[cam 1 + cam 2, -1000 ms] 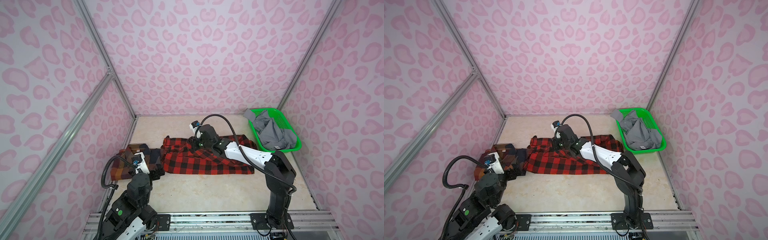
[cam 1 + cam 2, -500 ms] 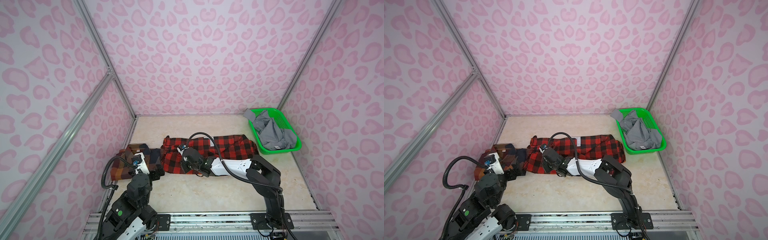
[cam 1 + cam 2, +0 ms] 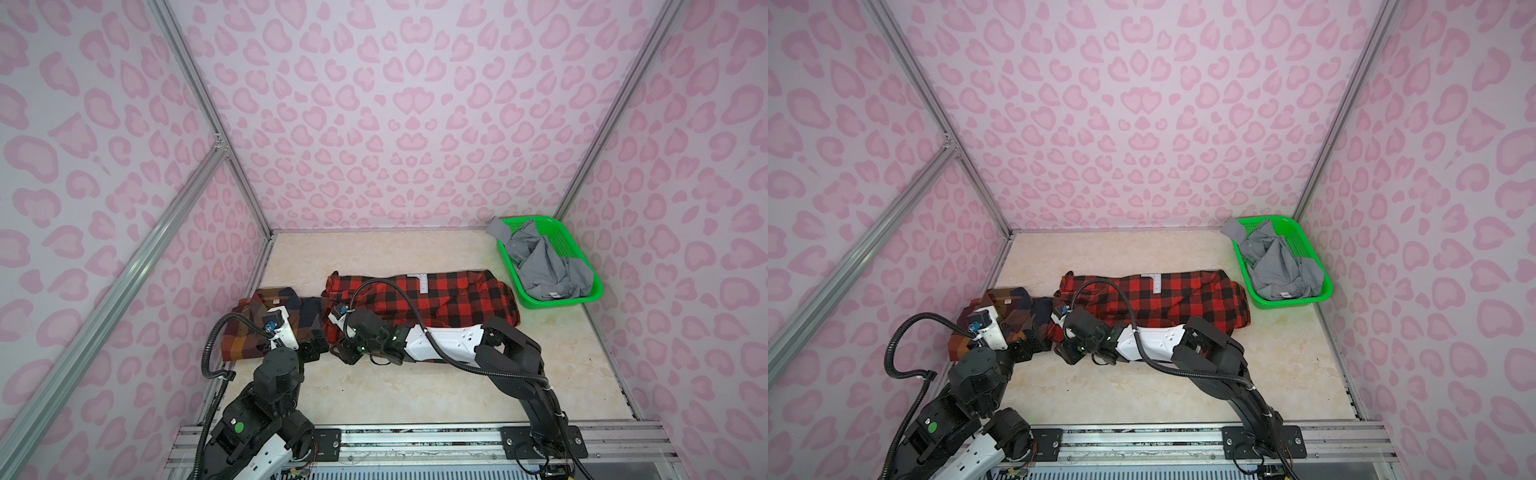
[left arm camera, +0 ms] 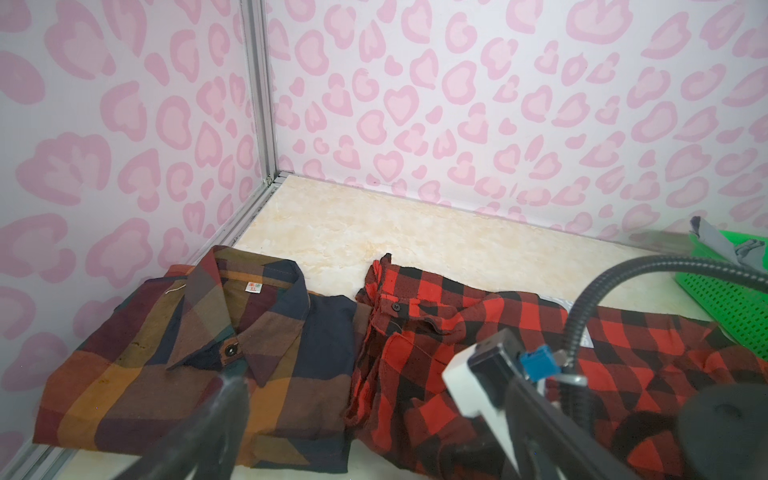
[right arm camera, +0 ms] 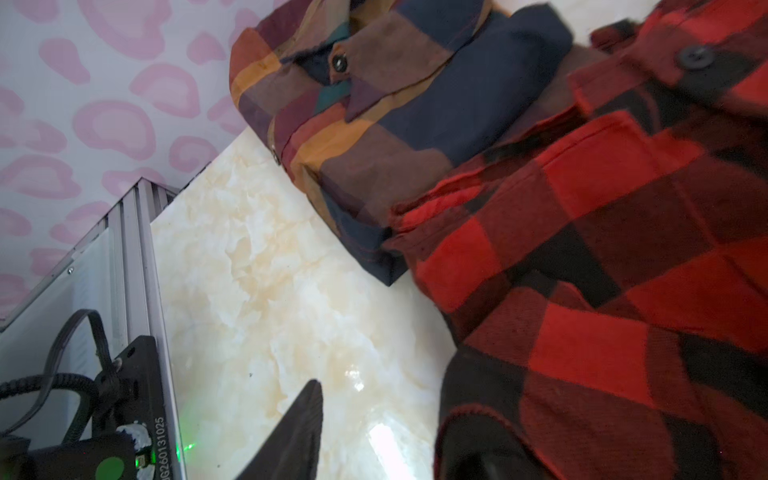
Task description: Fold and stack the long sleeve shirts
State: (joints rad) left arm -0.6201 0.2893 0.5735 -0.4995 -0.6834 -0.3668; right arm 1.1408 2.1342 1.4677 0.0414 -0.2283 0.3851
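Across the middle of the table [image 3: 415,390] the red-and-black flannel [image 3: 453,299] lies as a long band, its grey lettered label [image 3: 422,283] showing at the far edge; its left end touches the brown plaid shirt [image 3: 249,328], which sits folded, collar up, at the table's left edge; the grey shirt [image 3: 544,266] is crumpled in the green basket [image 3: 561,300] at the far right corner.

A second ago the right gripper [image 3: 341,354] was clamped on cloth at the flannel's far edge; it has since crossed the shirt and now sits low at the flannel's near left corner. Its jaws have parted to a middling gap; in the right wrist view bare table shows beside one dark finger [image 5: 299,428], while the flannel's hem lies against the other side, and nothing is gripped.

The left gripper [image 3: 316,348] has not moved; it hovers at the plaid shirt's near right corner, just beside the right gripper, jaws wide and empty.
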